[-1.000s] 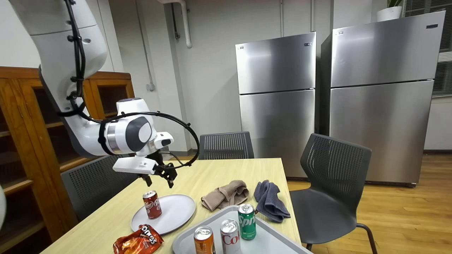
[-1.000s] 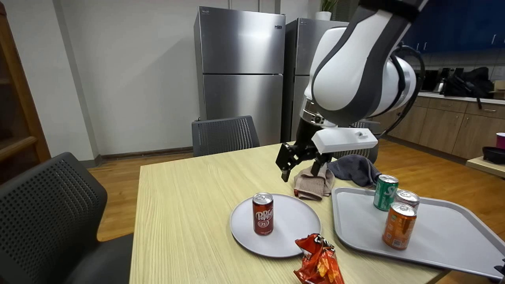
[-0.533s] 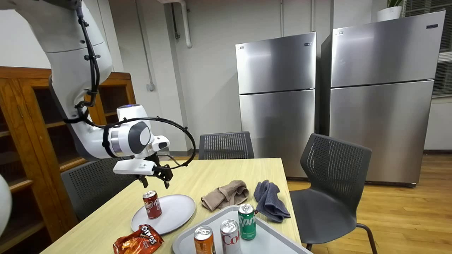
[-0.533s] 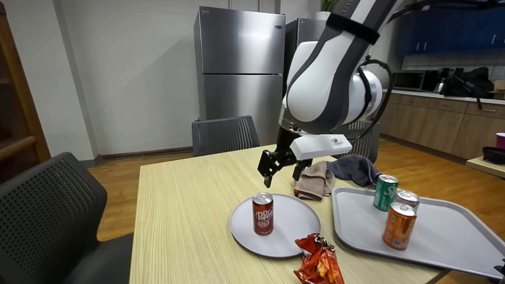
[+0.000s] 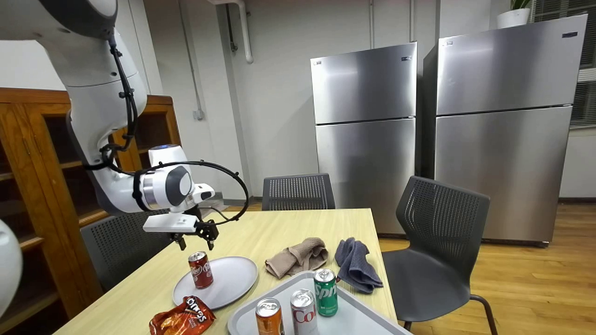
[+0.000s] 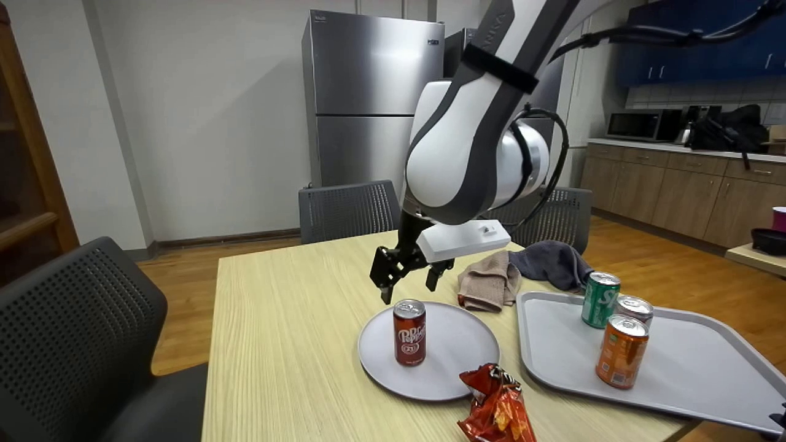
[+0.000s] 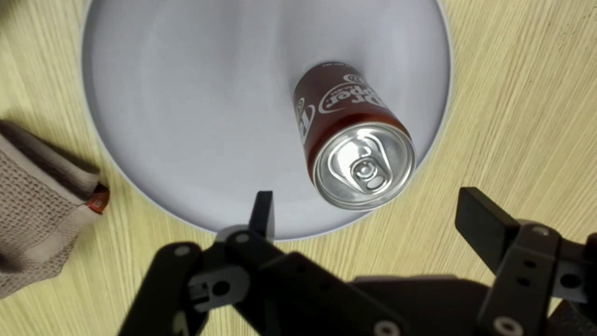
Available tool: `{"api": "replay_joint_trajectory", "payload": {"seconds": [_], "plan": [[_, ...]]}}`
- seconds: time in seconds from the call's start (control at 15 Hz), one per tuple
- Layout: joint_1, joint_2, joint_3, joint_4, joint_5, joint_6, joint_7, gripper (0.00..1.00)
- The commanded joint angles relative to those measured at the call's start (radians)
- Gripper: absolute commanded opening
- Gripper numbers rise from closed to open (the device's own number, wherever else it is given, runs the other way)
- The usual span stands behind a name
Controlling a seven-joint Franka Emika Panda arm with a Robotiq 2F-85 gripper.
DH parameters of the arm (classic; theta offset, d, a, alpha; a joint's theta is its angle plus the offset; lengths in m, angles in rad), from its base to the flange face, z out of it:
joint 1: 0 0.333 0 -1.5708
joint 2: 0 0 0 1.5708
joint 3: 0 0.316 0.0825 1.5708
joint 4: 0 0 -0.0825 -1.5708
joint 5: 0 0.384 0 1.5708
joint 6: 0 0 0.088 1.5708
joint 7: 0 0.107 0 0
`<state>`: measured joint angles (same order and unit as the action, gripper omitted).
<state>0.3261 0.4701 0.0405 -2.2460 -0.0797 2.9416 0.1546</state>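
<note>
Dr Pepper can (image 7: 354, 135), upright, dark red, white-lettered, silver-topped

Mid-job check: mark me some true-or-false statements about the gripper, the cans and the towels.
1. The Dr Pepper can stands upright on the plate. True.
2. The jaws are closed on that can. False: the gripper is open, holding nothing.
3. The Sprite can stands on the tray. True.
4. A towel lies on the plate. False: the brown towel and the dark towel lie on the table.
</note>
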Motion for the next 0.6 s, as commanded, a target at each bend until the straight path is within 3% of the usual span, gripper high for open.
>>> {"api": "replay_joint_trajectory", "payload": {"seconds": [0.0,0.53], "plan": [[0.021,0.041,-0.010,0.072,-0.023,-0.046,-0.004,1.00],[0.035,0.090,-0.024,0.127,-0.049,-0.134,0.002,1.00]]}}
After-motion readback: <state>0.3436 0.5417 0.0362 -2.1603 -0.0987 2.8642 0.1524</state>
